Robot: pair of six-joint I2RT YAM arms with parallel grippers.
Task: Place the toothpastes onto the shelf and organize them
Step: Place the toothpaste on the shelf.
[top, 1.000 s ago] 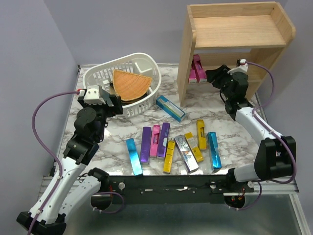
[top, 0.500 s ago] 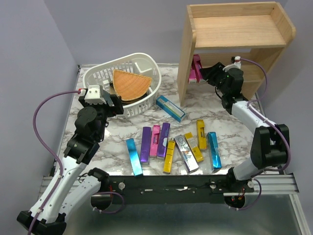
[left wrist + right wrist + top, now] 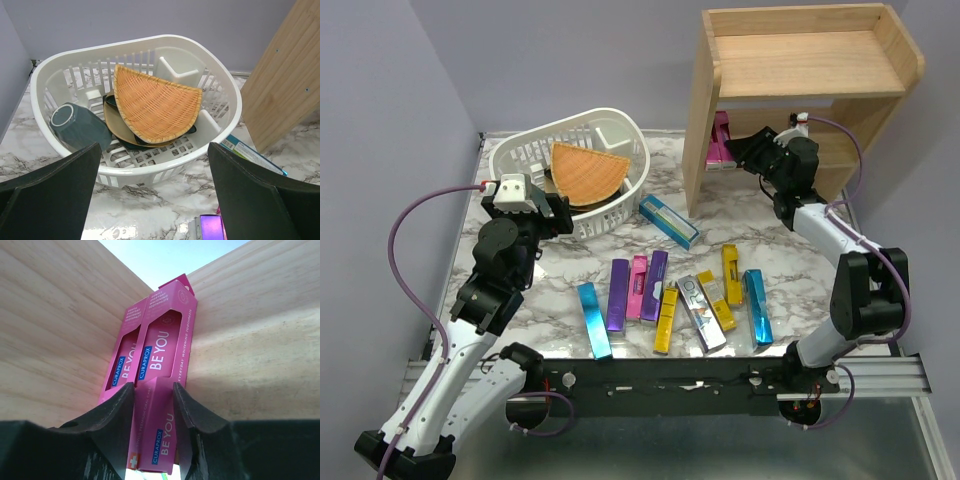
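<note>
- Top external view. Light unfinished wooden two-tier shelf [image 3: 800, 65] stands at the far right of the grey-veined white marble tabletop [image 3: 560, 270].
- Right gripper [image 3: 742, 150] is reached into the shelf's lower tier. Its tips sit in shadow under the upper board, so the grip is unreadable from here.
- Glossy magenta pink cartons [image 3: 721, 140] sit at the left end of that lower tier, against the side panel.
- Nine long slim loose cartons by my count lie in a rough row near the arm bases, from a blue-silver one [image 3: 592, 320] at left, through purple, pink, yellow and silver, to another blue-silver one [image 3: 756, 306] at right.
- One more blue-silver slanted carton [image 3: 669, 221] lies between the shelf's side panel and the white slotted plastic basket [image 3: 595, 225].
- Left gripper [image 3: 562, 213] hangs just beside the basket's near wall.
- Left wrist view. The two dark left fingers [image 3: 60, 185] are spread wide, with nothing between them.
- The basket fills the view ahead. It holds an orange woven wedge [image 3: 155, 105], a dark teal cup [image 3: 77, 125] on its side, and dark plates under the wedge.
- The shelf's side panel shows at right, with one end of the slanted carton below it.
- Right wrist view. The black right fingers [image 3: 112, 415] pinch a held pink carton [image 3: 157, 435] by its long sides, both pads touching it.
- It reads "CURAPROX BE YOU".
- Two matching pink cartons [image 3: 167, 335] lie flat side by side straight ahead, inside the shelf and close against its wood.
- The held carton's far end overlaps their near ends. I cannot tell whether they touch.
</note>
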